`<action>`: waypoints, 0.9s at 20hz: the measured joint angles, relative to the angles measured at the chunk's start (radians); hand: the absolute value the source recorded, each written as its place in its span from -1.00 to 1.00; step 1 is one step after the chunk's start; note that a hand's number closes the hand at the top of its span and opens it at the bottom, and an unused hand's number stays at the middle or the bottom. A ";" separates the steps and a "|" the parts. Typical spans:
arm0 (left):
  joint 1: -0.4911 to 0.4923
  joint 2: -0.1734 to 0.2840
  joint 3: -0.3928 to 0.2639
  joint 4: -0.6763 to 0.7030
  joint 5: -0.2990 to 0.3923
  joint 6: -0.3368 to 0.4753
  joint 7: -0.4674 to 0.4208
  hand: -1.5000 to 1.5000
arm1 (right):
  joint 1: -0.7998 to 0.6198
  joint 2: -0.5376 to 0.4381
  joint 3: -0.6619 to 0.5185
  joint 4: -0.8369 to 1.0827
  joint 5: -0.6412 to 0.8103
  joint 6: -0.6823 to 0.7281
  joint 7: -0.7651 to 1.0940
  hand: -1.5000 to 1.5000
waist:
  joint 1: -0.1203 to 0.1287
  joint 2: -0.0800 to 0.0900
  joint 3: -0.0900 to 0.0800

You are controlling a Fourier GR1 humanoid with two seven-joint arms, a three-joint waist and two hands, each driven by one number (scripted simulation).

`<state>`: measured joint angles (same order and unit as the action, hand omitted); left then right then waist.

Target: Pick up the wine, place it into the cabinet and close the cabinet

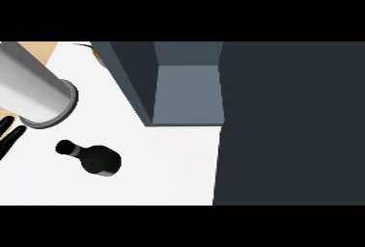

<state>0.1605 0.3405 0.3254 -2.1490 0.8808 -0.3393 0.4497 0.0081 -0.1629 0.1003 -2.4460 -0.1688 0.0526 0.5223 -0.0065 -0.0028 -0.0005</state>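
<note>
Head view. A black glass wine bottle (92, 158) stands on the white counter top (164, 164), seen from almost straight above: its narrow neck and cap point toward the upper left, and its wider body and base lie toward the lower right. Nothing touches the bottle; it stands free in the left half of the counter.

A dark grey cabinet (285, 120) fills the right side of the view. Its compartment is open, showing a lighter grey inner floor (187, 94) between a dark side wall on the left and the broad dark panel on the right. The bottle is outside the cabinet, well apart from the opening, below and to the left of it.

A grey cylindrical object (32, 89) crosses the upper left corner, its rimmed end facing the bottle's side of the counter. Just below it, at the left edge, the black fingers of the left hand (10, 135) show; they are straight and released, holding nothing, and stand apart from the bottle's neck.

The right hand does not show in this view.

A strip of tan surface (39, 49) shows at the top left, behind the grey cylindrical object.
</note>
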 measured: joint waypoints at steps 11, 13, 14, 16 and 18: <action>-0.033 -0.048 -0.026 0.222 -0.105 -0.152 -0.070 -1.00 | -0.021 0.000 -0.029 0.002 0.005 0.024 0.015 -1.00 | 0.000 0.001 0.000; -0.049 -0.065 -0.028 0.279 -0.148 -0.178 -0.108 -1.00 | -0.012 0.006 -0.022 -0.005 0.005 0.029 0.008 -1.00 | -0.002 0.002 0.000; -0.054 -0.076 -0.031 0.298 -0.173 -0.184 -0.125 -1.00 | -0.013 0.004 -0.028 -0.008 0.003 0.030 0.015 -1.00 | -0.002 0.002 0.000; -0.059 -0.095 -0.026 0.334 -0.227 -0.202 -0.172 -1.00 | -0.021 0.010 -0.026 -0.007 0.004 0.029 0.018 -1.00 | -0.001 0.002 0.000; -0.062 -0.113 -0.023 0.375 -0.278 -0.222 -0.223 -1.00 | -0.024 0.012 -0.032 -0.006 0.004 0.029 0.022 -1.00 | -0.001 0.002 0.000</action>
<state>0.0990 0.2274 0.3026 -1.7735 0.6032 -0.5613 0.2265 -0.0163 -0.1506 0.0687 -2.4520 -0.1649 0.0813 0.5447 -0.0074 -0.0010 -0.0004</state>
